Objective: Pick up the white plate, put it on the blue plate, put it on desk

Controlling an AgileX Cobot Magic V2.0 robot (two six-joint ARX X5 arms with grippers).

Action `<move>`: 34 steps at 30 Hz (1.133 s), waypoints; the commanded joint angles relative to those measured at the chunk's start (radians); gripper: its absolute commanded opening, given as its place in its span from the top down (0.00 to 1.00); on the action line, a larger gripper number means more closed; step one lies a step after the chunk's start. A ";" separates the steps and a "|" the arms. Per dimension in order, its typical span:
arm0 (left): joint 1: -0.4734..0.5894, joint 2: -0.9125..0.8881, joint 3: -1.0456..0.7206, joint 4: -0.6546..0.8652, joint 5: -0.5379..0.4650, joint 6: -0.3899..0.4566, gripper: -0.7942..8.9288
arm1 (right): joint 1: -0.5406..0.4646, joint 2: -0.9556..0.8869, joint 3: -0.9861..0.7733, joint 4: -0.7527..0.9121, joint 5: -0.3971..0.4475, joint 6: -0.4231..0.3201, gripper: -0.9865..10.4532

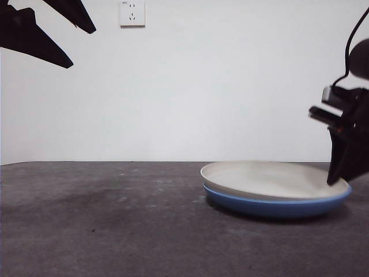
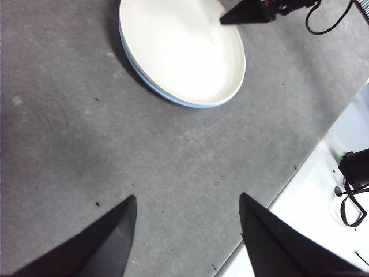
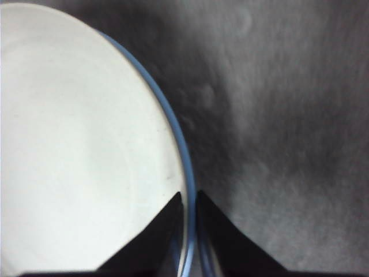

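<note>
Under white plate (image 1: 271,179), blue plate (image 1: 277,206) mostly hidden.

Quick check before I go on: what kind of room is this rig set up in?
Probably an indoor lab or test bench, not a kitchen: a bare white wall with one power socket, a scuffed grey desk, and only the white plate nested in the blue plate, with the right gripper at their rims.

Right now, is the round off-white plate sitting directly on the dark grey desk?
No, the white plate rests nested on the glossy blue plate.
</note>
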 commanded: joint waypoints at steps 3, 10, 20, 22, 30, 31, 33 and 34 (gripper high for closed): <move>-0.004 0.005 0.010 0.007 0.006 0.016 0.63 | 0.007 -0.091 0.018 0.045 -0.052 0.073 0.91; -0.005 0.005 0.010 0.007 0.006 0.016 0.63 | 0.076 -0.144 0.062 0.045 -0.052 0.103 0.91; -0.005 0.005 0.010 0.008 0.006 0.016 0.63 | 0.256 -0.069 0.188 0.039 0.042 0.138 0.91; -0.005 0.005 0.010 0.008 0.006 0.016 0.63 | 0.284 -0.031 0.212 0.039 0.052 0.145 0.91; -0.005 0.005 0.010 0.008 0.006 0.016 0.63 | 0.352 0.124 0.246 0.069 0.072 0.168 0.91; -0.005 0.005 0.010 0.008 0.006 0.015 0.63 | 0.357 0.143 0.246 0.072 0.076 0.172 0.91; -0.005 0.005 0.010 0.008 0.006 0.015 0.63 | 0.364 0.177 0.246 0.080 0.087 0.174 0.91; -0.005 0.005 0.010 0.008 0.006 0.015 0.63 | 0.367 0.193 0.246 0.083 0.089 0.174 0.91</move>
